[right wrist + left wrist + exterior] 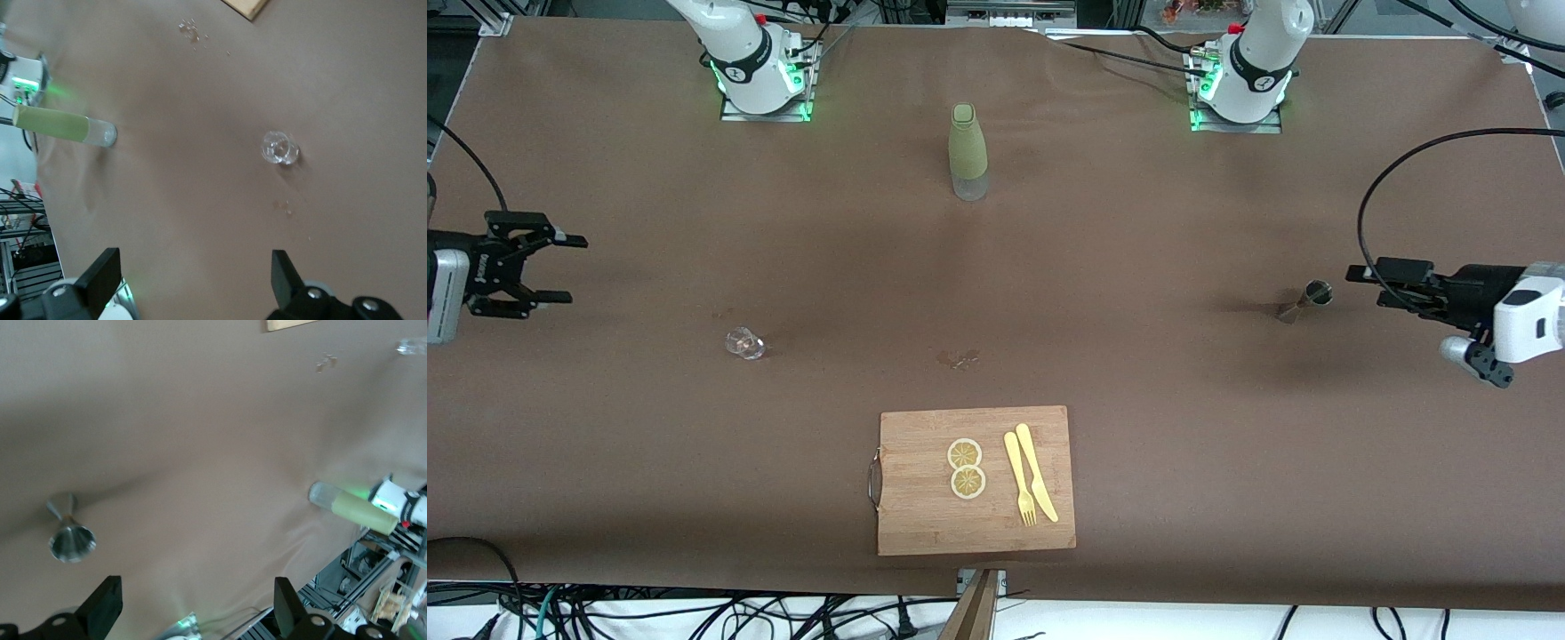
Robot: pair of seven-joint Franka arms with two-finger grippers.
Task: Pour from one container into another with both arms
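We log the metal jigger (1307, 299) upright toward the left arm's end, the small clear glass (744, 343) toward the right arm's end, well apart, each near its own gripper, left gripper (1371, 277) and right gripper (560, 268) both spread and holding nothing, likely so each arm can take one vessel.

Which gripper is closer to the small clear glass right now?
Right. The right gripper hangs open just off the glass, toward its own table end; the left gripper, also open, is by the metal jigger.

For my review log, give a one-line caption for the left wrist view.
Open left claw hovers over brown table; metal jigger and green-sleeved bottle stand on it.
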